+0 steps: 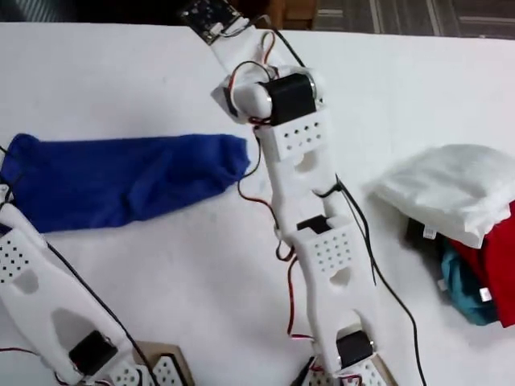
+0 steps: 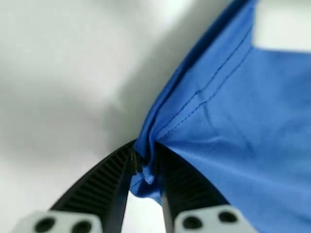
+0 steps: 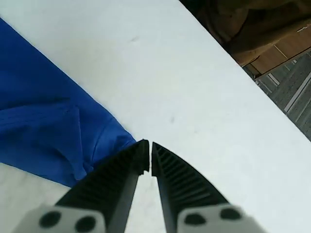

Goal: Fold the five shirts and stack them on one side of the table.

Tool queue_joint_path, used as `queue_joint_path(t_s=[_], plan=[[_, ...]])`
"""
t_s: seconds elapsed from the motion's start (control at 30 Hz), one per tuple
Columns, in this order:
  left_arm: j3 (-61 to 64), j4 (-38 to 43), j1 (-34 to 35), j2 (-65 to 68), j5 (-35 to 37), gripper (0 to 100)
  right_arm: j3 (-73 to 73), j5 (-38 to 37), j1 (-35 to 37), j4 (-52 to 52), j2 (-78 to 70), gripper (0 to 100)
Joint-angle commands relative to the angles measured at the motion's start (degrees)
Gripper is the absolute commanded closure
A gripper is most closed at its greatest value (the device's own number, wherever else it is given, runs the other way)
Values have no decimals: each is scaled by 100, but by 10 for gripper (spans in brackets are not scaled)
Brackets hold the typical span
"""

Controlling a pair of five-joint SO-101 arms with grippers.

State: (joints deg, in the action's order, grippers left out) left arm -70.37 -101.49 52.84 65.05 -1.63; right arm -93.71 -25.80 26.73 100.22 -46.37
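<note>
Two ribbed black fingers [image 2: 109,182] of my left gripper [image 2: 146,162] are clamped on a stitched edge of the blue shirt [image 2: 233,121]. A small bunch of cloth is squeezed between them, and the rest fans away from the tips over the white table [image 2: 58,73]. My right gripper [image 3: 149,153] has its fingers pressed together with nothing between them. The shirt's other end lies just beside one finger, and bare table runs beyond the tips. From above, the shirt lies as a long rumpled band between the two grippers. Well off on the far side of the right arm, a white shirt [image 1: 451,189] tops a red shirt [image 1: 500,265] and a teal shirt [image 1: 463,285] in a loose heap. I judge the cloth light, limp and apt to slide. I would take hold at hems or corners, where the stitching gives some bite.
</note>
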Motion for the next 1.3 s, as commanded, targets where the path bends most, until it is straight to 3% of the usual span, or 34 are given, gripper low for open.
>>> queue_joint_path(t_s=[0.0, 0.17, 0.37, 0.9, 1.07, 1.27], plan=[[-207, -79, -70, -703, -53, 972, -185, -53, -48, 110, 497, 981], [-189, -79, -967, -1512, 211, 972, -185, -53, -66, 110, 576, 981], [-154, -88, -2593, -2259, 273, 972, -185, -53, -321, 110, 716, 981], [-75, -97, -6127, -2347, 9, 970, -185, -44, -1385, 110, 1138, 981], [602, -79, -6831, -2004, 9, 972, -176, -44, -1648, 110, 1270, 981], [769, -79, -6901, -1688, 132, 969, -176, -44, -1833, 110, 1262, 981]])
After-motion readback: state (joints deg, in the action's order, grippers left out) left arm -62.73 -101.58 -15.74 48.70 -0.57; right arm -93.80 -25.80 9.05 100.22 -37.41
